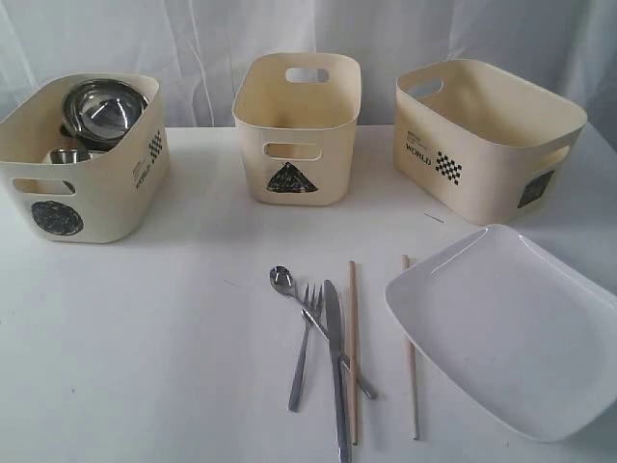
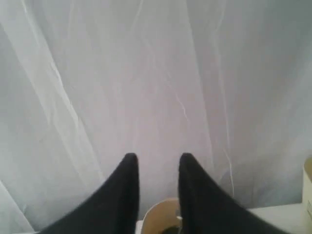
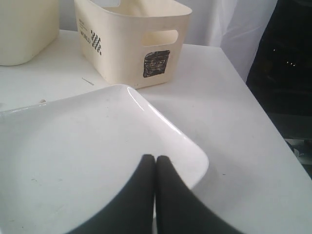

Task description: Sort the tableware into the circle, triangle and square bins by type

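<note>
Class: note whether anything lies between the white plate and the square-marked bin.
Nothing visible does: only bare table separates the white plate from the square-marked bin. The nearest chopstick lies outside that gap.

Big white table [image 1: 145,338], smooth and flat. At the far side, a white curtain [image 1: 193,29] full of long soft folds. Past the right edge, a dark space [image 3: 287,58]. Soft light, pale shadows.
</note>
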`<action>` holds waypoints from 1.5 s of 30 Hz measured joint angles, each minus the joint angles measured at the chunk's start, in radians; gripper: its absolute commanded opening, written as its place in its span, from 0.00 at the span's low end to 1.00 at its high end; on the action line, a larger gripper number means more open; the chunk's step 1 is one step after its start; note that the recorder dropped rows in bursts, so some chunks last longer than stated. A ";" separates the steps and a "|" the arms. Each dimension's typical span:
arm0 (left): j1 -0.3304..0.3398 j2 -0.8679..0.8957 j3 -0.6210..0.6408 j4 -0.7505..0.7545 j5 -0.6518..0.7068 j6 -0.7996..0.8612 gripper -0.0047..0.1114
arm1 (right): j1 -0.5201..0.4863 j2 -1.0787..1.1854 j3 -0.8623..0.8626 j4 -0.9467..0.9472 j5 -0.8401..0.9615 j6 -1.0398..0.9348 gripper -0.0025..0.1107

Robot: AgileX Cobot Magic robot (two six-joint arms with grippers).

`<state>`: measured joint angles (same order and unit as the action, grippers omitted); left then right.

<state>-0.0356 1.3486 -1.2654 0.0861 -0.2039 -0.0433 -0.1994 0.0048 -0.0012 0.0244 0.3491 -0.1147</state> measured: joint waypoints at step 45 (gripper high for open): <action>0.120 -1.088 0.936 0.038 0.572 -0.270 0.04 | 0.000 0.000 0.000 0.000 0.000 0.000 0.02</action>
<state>0.0842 0.2605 -0.3294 0.1246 0.3677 -0.3130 -0.1994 0.0048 -0.0012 0.0244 0.3491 -0.1147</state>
